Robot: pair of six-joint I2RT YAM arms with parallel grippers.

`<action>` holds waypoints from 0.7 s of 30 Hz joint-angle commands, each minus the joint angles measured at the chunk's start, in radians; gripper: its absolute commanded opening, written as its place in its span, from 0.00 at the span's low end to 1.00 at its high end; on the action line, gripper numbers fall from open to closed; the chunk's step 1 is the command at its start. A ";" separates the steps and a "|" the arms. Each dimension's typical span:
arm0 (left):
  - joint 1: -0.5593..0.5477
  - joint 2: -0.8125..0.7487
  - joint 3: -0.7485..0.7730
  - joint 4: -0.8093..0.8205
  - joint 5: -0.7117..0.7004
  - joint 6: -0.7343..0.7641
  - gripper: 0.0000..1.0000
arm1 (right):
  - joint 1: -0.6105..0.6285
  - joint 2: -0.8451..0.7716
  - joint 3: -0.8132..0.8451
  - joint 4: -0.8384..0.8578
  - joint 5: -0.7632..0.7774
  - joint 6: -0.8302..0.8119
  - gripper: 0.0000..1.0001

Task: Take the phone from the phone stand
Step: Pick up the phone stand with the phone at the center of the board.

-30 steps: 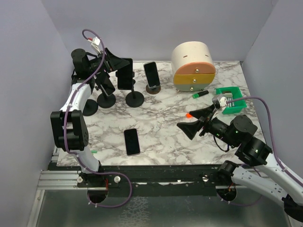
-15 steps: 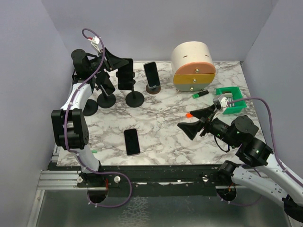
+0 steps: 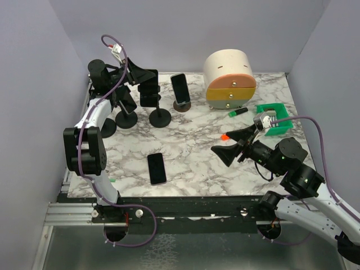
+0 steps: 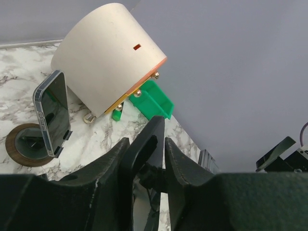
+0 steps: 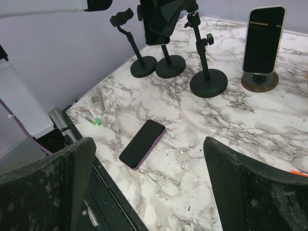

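At the back left of the marble tabletop [image 3: 197,157] stand three black stands with round bases, and a wooden-based stand [image 3: 181,105] sits just right of them, four stands in all. Four phones show. The phone [image 3: 149,97] is at the top of the phone stand [image 3: 160,117], the rightmost black one. A second phone [image 3: 126,103] tilts on the middle black stand [image 3: 126,119], a third phone [image 3: 179,87] is propped on the wooden-based one, and a fourth phone [image 3: 157,168] lies flat near the front edge. The leftmost black stand [image 3: 107,128] carries only an empty clamp. Two containers sit toward the right: a cream round drawer unit [image 3: 228,70] with orange and yellow fronts closed and its contents hidden, and a green bin [image 3: 275,121] whose inside cannot be made out. The phone is a dark slab with a black screen, upright, seen edge-on from the left wrist. The left gripper [image 4: 144,149] has its fingers [image 4: 108,168] closing on either side of it. The right gripper [image 3: 220,143] hangs over the right half of the tabletop, its fingers spread wide and holding nothing.
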 commanded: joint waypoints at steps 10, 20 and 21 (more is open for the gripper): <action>-0.008 -0.006 0.010 0.050 0.022 -0.037 0.11 | 0.001 -0.005 0.007 -0.012 -0.003 -0.010 1.00; -0.042 -0.101 0.066 0.072 0.004 -0.073 0.00 | 0.001 -0.007 0.024 -0.021 -0.002 -0.014 1.00; -0.042 -0.116 0.069 0.072 0.000 -0.073 0.00 | 0.002 -0.008 0.027 -0.023 -0.002 -0.013 1.00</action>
